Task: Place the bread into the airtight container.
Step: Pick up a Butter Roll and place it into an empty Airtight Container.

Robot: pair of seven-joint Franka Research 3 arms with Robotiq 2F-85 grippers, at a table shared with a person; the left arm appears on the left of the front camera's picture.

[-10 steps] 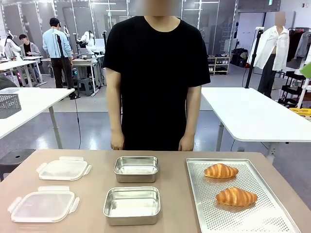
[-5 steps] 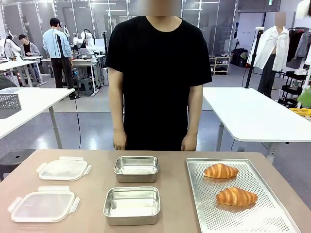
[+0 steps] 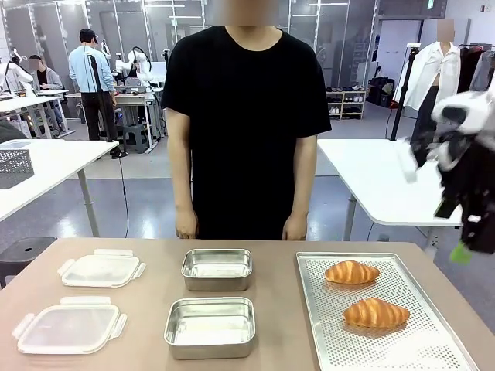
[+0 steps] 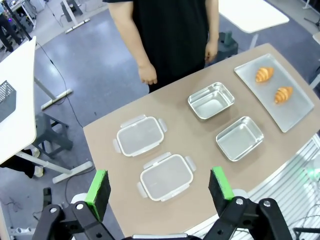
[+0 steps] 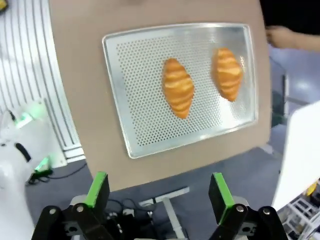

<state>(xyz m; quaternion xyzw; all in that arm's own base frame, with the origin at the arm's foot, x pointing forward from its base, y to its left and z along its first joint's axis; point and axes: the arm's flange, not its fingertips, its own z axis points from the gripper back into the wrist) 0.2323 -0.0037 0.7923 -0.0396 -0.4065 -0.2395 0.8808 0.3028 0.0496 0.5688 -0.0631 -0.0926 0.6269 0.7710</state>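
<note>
Frame bottom cuts off the base of the left end effector (image 4: 159,186). Its jaws stand wide apart with nothing between the green pads, high over the tabletop's (image 3: 147,309) near left corner. The right end effector (image 5: 158,191) is spread the same way and grips nothing, hanging just outside the tabletop's right edge. In the front view it is a white-and-black smear at the right, and its outline is hard to make out.

The near corners of the tray (image 3: 325,340) run out of the front view. It is a flat perforated metal sheet with a low raised rim, along the right side.

Both pieces of bread lie on the tray, apart from each other. The near croissant (image 3: 376,313) and the far croissant (image 3: 352,272) are golden, ridged and tapered at the ends.

In the middle strip, the near container (image 3: 209,327) sits by the near edge with the far container (image 3: 217,268) behind it. Both are brushed steel, round-cornered rectangles, open-topped, with reflective floors.

On the left side are the near lid (image 3: 68,326) and the far lid (image 3: 101,269), both translucent plastic with clip tabs on every side.

At the far edge stands a person in a black T-shirt (image 3: 247,131), hands hanging just past the edge.
</note>
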